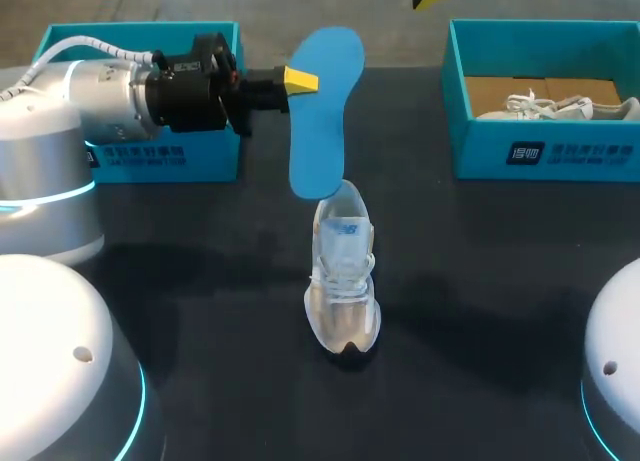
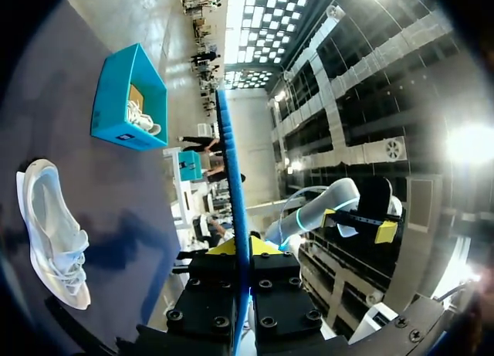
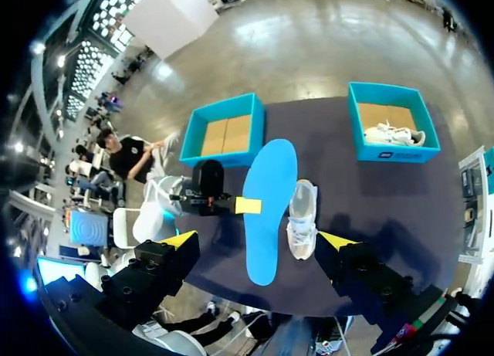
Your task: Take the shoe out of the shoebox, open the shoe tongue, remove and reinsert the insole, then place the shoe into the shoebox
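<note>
Insole, flat bright blue, clamped edgewise in left pincer above white shoe; right pincer gapes empty.

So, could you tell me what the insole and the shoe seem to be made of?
Insole: probably foam, matte blue; thin, yet stays flat held by one edge. Shoe: likely white mesh textile, matte, with fabric laces; material not certain.

dark table, teal box holding white shoe
</note>
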You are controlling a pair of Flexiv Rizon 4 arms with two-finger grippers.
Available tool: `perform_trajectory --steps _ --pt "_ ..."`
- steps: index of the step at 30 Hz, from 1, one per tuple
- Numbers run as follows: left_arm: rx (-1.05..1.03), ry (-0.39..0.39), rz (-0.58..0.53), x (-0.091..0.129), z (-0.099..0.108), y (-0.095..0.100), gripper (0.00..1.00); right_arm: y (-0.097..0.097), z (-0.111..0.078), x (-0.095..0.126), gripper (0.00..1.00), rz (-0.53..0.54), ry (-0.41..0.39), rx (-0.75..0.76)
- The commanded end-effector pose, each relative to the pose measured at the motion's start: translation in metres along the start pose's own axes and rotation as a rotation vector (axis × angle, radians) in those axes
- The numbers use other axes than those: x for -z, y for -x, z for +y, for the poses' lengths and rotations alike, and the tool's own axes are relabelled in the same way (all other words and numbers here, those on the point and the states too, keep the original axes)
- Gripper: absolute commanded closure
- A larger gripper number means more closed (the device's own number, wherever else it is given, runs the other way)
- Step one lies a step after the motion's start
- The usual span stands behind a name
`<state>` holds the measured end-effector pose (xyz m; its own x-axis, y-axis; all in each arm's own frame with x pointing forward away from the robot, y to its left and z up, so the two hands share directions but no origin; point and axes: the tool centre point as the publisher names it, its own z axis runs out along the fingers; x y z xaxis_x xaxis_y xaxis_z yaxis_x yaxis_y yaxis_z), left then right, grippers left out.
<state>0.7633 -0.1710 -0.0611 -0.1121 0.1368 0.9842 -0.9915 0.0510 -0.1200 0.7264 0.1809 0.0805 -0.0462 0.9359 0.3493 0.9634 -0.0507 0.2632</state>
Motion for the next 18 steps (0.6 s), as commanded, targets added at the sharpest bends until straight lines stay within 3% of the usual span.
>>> perform_trajectory --steps 1,18 --pt "0.000 -0.002 -0.002 0.000 0.001 0.000 1.00 -0.011 0.007 -0.006 0.00 -0.301 -0.014 -0.004" --pt "0.000 -0.002 -0.002 0.000 0.001 0.000 1.00 -0.031 0.011 -0.019 0.00 -0.387 -0.029 -0.005"
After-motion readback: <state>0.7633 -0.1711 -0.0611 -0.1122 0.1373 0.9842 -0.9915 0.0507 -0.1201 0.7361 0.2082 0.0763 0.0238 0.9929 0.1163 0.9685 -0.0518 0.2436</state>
